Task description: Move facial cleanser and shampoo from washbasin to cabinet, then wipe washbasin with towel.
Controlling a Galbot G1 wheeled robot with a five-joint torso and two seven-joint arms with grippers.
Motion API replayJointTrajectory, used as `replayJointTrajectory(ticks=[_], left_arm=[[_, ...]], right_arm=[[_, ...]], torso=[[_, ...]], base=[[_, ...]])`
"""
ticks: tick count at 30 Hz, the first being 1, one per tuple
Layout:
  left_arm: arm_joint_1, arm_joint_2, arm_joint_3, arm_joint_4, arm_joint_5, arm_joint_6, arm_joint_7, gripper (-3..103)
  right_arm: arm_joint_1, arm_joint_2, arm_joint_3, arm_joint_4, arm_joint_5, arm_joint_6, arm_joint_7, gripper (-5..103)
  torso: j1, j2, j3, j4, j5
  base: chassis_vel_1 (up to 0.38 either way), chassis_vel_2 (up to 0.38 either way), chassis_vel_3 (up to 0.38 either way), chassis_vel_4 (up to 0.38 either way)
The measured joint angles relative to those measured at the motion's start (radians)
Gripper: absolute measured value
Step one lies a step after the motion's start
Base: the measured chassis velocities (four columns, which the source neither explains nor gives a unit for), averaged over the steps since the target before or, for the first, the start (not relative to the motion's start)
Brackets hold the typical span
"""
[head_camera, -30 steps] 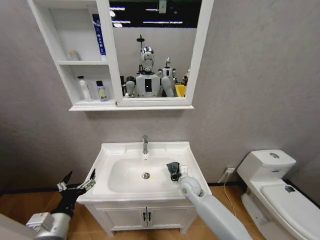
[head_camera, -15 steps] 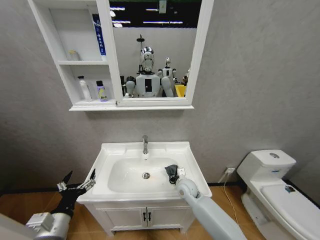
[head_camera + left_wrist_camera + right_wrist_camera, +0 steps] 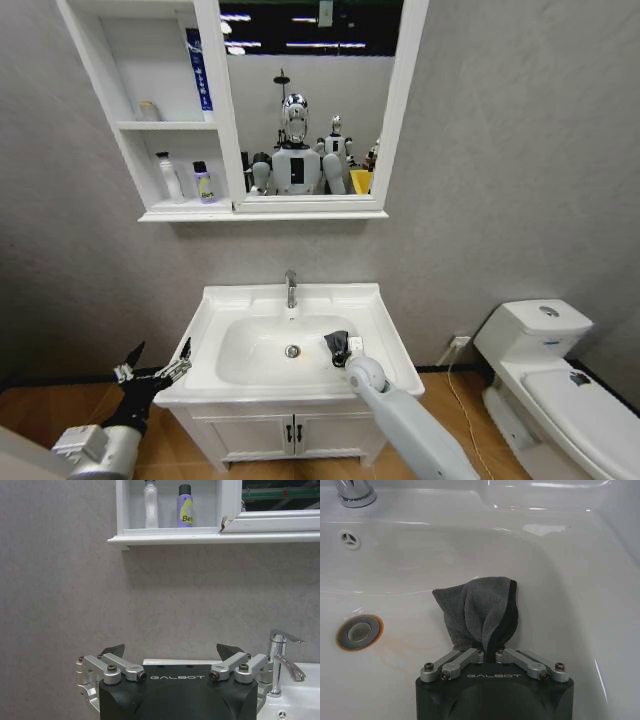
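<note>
Soft, even light from overhead fills the room; ceiling strip lights show reflected in the mirror (image 3: 310,100). Pale glare streaks the wet basin (image 3: 555,555) rim and bowl, and the tap (image 3: 282,662) glints. A faint shadow lies under the cabinet (image 3: 160,120). The head view bends straight lines near its edges. The wrist views are sharp.

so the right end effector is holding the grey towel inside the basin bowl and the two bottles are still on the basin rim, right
Not quite. The right end effector does hold the towel inside the washbasin bowl, but the two bottles, one white and one purple, stand on the cabinet bottom shelf, not the rim. The head view shows this.
</note>
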Motion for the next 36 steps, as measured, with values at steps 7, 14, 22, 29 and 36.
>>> replayJointTrajectory(ticks=[7, 14, 22, 29, 36], left_arm=[[0.000, 0.000, 0.000, 0.000, 0.000, 0.000, 0.000, 100], [0.000, 0.000, 0.000, 0.000, 0.000, 0.000, 0.000, 100], [0.000, 0.000, 0.000, 0.000, 0.000, 0.000, 0.000, 100], [0.000, 0.000, 0.000, 0.000, 0.000, 0.000, 0.000, 100], [0.000, 0.000, 0.000, 0.000, 0.000, 0.000, 0.000, 100]], right_arm=[[0.021, 0.029, -0.005, -0.051, -0.011, 0.006, -0.025, 4], [0.037, 0.060, -0.015, -0.094, -0.022, 0.010, -0.045, 4], [0.069, 0.097, -0.034, -0.148, -0.043, 0.016, -0.076, 4], [0.094, 0.120, -0.044, -0.183, -0.056, 0.011, -0.112, 4], [0.110, 0.135, -0.061, -0.210, -0.066, 0.011, -0.138, 4]], torso=[[0.000, 0.000, 0.000, -0.0002, -0.0001], [0.000, 0.000, 0.000, -0.0003, -0.0001], [0.000, 0.000, 0.000, -0.0003, -0.0001], [0.000, 0.000, 0.000, -0.0003, 0.0000], [0.000, 0.000, 0.000, -0.0002, 0.0000]], base=[[0.000, 0.000, 0.000, 0.000], [0.000, 0.000, 0.000, 0.000], [0.000, 0.000, 0.000, 0.000], [0.000, 0.000, 0.000, 0.000], [0.000, 0.000, 0.000, 0.000]])
